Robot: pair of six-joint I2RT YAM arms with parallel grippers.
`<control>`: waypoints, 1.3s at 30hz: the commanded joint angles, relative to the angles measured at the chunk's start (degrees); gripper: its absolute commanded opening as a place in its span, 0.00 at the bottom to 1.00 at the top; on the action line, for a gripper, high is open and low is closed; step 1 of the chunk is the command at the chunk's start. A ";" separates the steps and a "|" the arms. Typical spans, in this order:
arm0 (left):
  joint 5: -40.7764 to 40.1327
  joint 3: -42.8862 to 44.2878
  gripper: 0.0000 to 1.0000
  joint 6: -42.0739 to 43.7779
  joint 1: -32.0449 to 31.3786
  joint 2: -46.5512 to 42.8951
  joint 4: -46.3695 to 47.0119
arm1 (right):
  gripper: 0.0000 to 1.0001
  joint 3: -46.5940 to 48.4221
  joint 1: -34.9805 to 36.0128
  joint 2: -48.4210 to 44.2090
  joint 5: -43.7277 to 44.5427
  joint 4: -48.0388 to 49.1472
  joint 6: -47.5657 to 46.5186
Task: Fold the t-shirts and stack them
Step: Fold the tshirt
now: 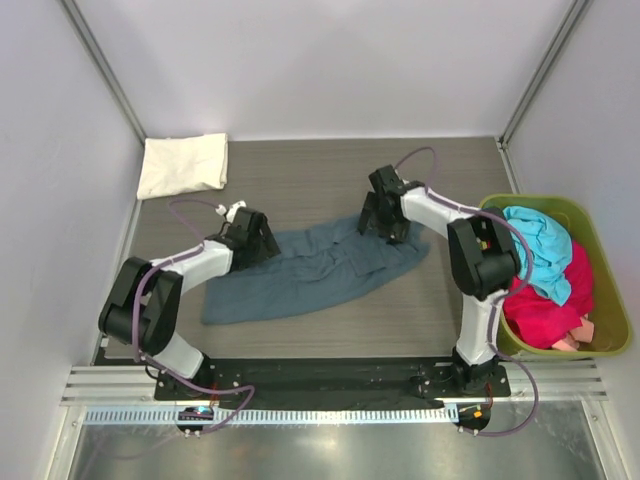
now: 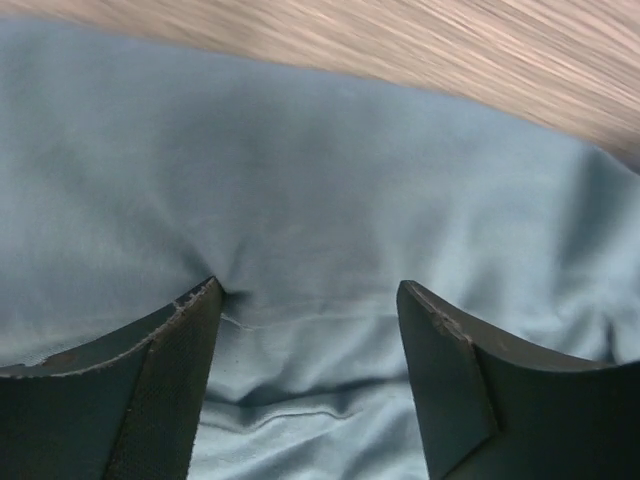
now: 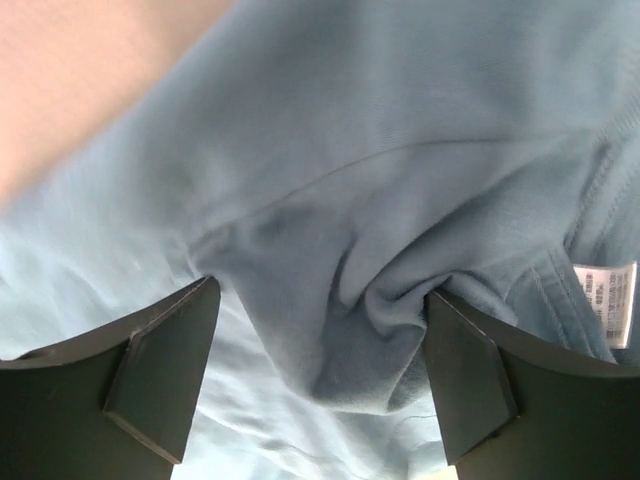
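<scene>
The dark slate-blue t-shirt (image 1: 315, 270) lies crumpled and spread out in the middle of the table. My left gripper (image 1: 262, 240) is open, its tips pressed down on the shirt's upper left part (image 2: 320, 200). My right gripper (image 1: 380, 222) is open over the shirt's upper right part, and a bunched fold of the blue cloth (image 3: 380, 320) sits between its fingers; a white label (image 3: 605, 300) shows beside it. The cream-white t-shirt (image 1: 182, 165) lies folded at the back left corner. The turquoise t-shirt (image 1: 540, 245) and the pink-red t-shirt (image 1: 555, 305) lie heaped in the bin.
The olive-green bin (image 1: 612, 262) stands at the table's right edge, close to the right arm. White walls close in the table at the back and both sides. Bare wood-grain table (image 1: 300, 170) shows behind the blue shirt.
</scene>
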 commanded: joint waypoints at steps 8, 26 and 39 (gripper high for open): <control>12.21 -21.47 0.70 -24.58 -19.88 -3.76 9.18 | 0.82 51.35 -0.44 39.27 -13.47 -12.38 -9.71; -5.00 -11.81 0.75 -31.04 -42.69 -33.30 -19.28 | 0.88 71.33 -1.05 50.01 -24.62 5.87 -8.75; -14.14 -5.74 0.76 -23.56 -42.78 -34.44 -27.37 | 1.00 55.67 -2.81 20.51 -22.27 9.75 -11.21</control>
